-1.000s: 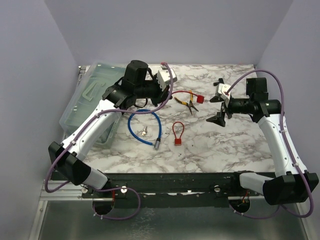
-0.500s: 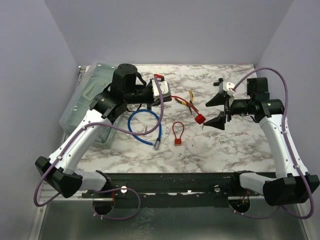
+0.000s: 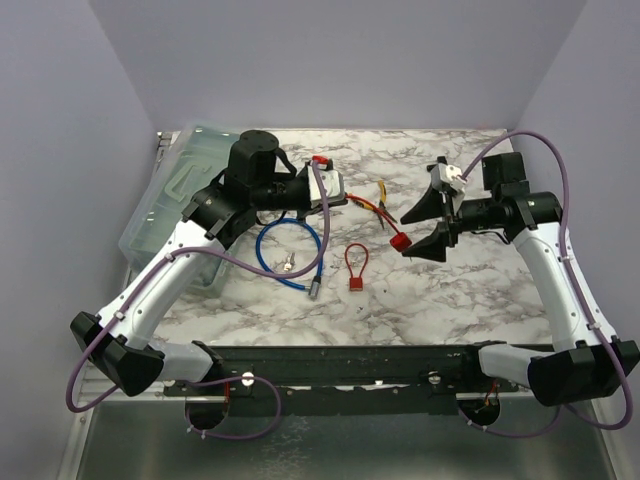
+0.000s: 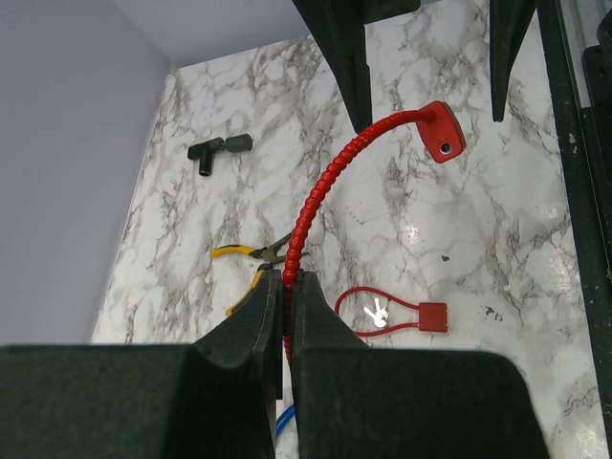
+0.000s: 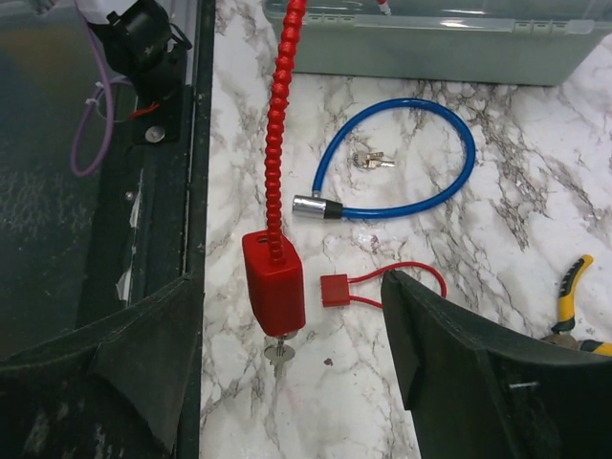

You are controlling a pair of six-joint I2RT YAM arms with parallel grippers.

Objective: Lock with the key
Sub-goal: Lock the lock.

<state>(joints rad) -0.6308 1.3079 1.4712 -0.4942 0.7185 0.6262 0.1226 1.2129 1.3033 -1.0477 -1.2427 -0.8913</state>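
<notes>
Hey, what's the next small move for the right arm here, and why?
Probably bring the right fingers onto the key and close. The left fingers are shut on the red cable, holding its lock body between the open right fingers, and the key juts from that body, ungripped.

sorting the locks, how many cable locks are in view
3: thick red lock held in the left gripper, blue lock lying by the bin, thin red lock beside it. The bin may hide more.
</notes>
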